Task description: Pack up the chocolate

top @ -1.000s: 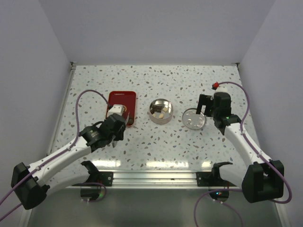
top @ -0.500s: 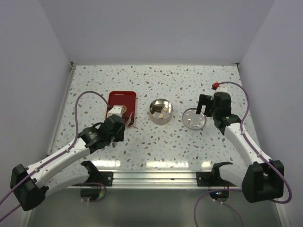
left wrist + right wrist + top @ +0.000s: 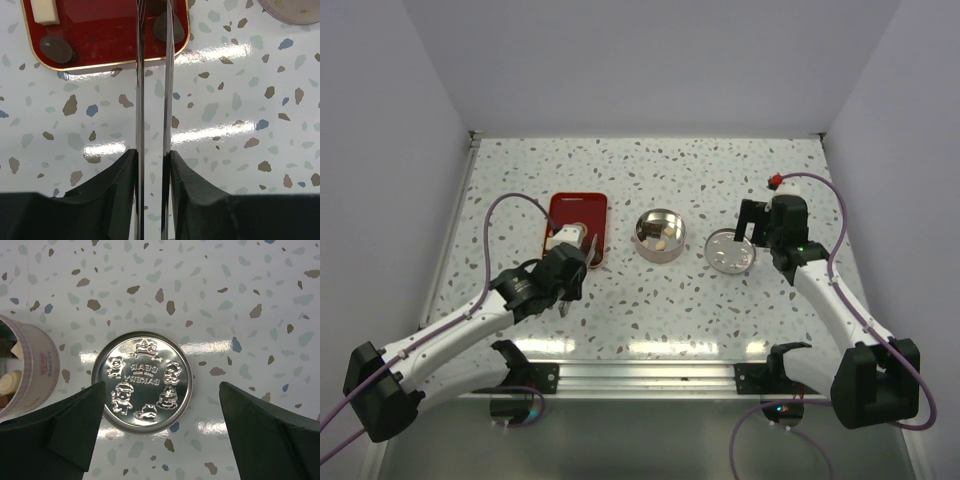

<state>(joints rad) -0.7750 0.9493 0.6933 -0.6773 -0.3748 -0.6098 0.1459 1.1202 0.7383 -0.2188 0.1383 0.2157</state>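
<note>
Since the chocolate (image 3: 55,48) on the tray (image 3: 100,55) looks light, smooth and easily marred, the left hand (image 3: 154,10), narrowly parted, should pinch its sides gently; it holds metal tongs. The right hand (image 3: 162,400) gapes empty.

Your top camera sits above and behind the arm bases, looking down from well back over the whole speckled white table (image 3: 720,170). Your left wrist camera looks down from close range, past the left gripper (image 3: 153,10), onto the near edge of the red rectangular tray (image 3: 100,35). Your right wrist camera faces straight down, close over the round silver embossed lid (image 3: 142,380). The top view contains both patches.
</note>
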